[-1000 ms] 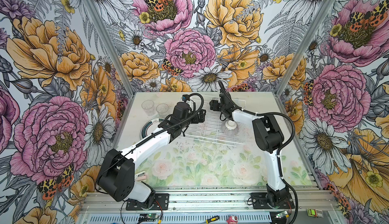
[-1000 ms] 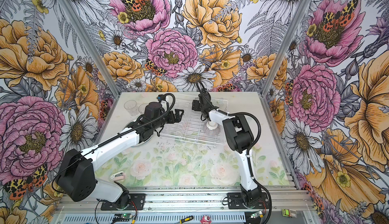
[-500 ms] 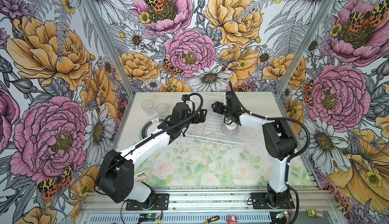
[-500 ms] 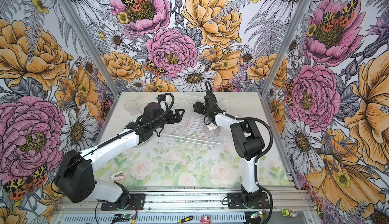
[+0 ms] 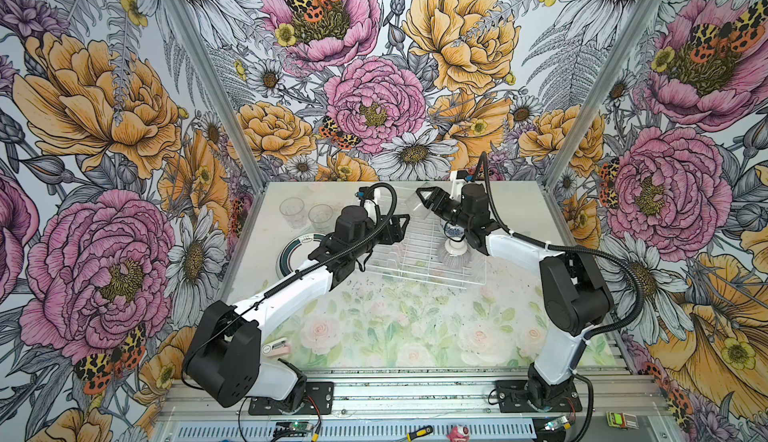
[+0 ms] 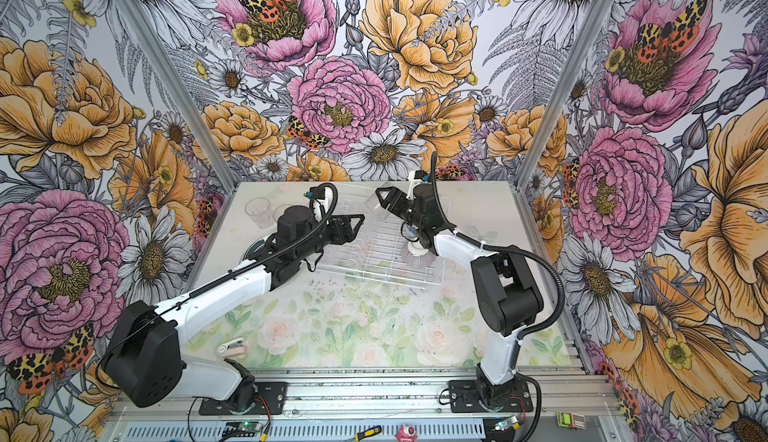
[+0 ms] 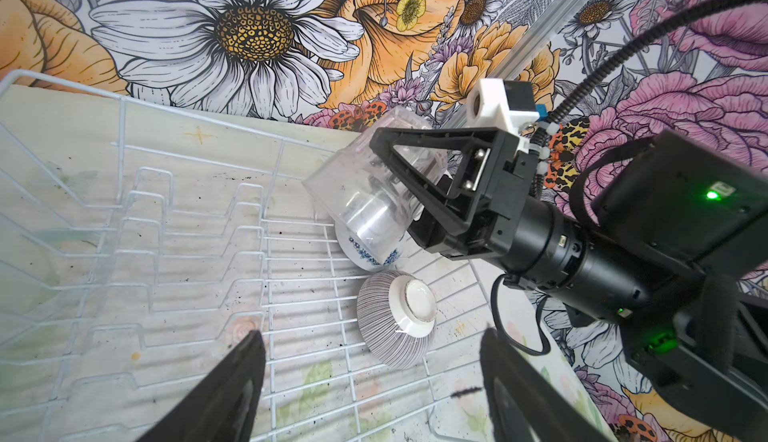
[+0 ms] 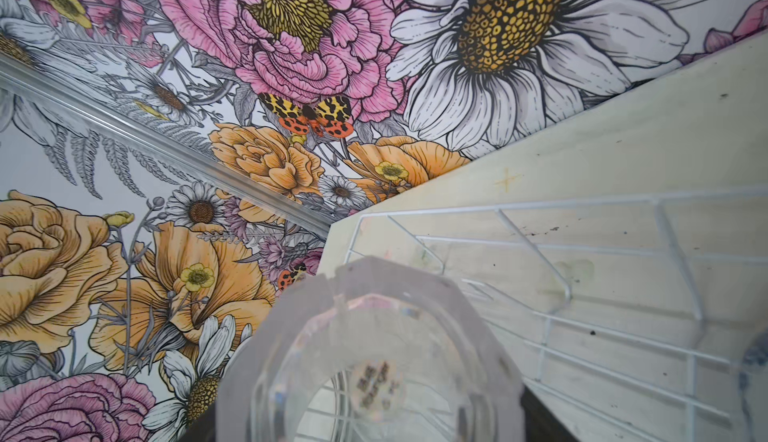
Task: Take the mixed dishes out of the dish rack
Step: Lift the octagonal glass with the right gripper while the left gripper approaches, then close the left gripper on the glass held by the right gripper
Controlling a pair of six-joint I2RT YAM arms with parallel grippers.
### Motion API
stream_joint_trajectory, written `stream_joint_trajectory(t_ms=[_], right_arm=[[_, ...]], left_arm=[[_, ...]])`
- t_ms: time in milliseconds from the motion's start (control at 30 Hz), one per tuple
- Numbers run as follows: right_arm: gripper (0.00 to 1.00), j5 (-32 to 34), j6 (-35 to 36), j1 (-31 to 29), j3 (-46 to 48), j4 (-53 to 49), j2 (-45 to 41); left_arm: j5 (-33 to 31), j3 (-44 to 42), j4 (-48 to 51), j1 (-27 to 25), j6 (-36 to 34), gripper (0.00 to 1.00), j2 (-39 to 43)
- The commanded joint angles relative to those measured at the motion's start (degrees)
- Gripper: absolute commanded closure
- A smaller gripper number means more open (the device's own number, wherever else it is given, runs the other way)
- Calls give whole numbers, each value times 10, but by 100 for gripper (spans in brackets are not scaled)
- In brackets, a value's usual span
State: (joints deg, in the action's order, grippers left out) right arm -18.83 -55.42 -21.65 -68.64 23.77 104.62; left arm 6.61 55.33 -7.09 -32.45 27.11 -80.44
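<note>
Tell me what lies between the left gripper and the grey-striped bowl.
Only bare dish rack wires, no other dish; the left wrist view shows it.

The left arm [image 5: 291, 294] and right arm [image 5: 519, 253] are built alike: glossy white link shells between bulky matte-black joint housings [image 5: 224, 352]. The left hand [image 5: 401, 228] and right hand [image 5: 426, 201] are black, with fingers [image 7: 436, 136] shaped as open triangular frames and silver screws [image 7: 480, 155] at their root. Ribbed black cable conduit [image 5: 623, 269] runs along each arm, fastened with white zip ties [image 7: 540, 151]. A white printed camera mount [image 7: 498, 105] sits at the wrist, and a green light [image 7: 712, 195] glows on the black housing. Black base plates [image 5: 291, 398] carry both arms.
</note>
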Motion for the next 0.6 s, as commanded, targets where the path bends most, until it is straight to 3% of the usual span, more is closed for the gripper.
stream_joint_trajectory(t_ms=[0, 400, 567], right_arm=[[39, -39, -72, 4, 7, 111, -16], [39, -64, -112, -17, 25, 134, -44], [39, -82, -142, -31, 35, 161, -52]], left_arm=[[20, -5, -32, 2, 6, 19, -3], [48, -1, -90, -7, 6, 20, -27], [61, 11, -111, -13, 6, 25, -52]])
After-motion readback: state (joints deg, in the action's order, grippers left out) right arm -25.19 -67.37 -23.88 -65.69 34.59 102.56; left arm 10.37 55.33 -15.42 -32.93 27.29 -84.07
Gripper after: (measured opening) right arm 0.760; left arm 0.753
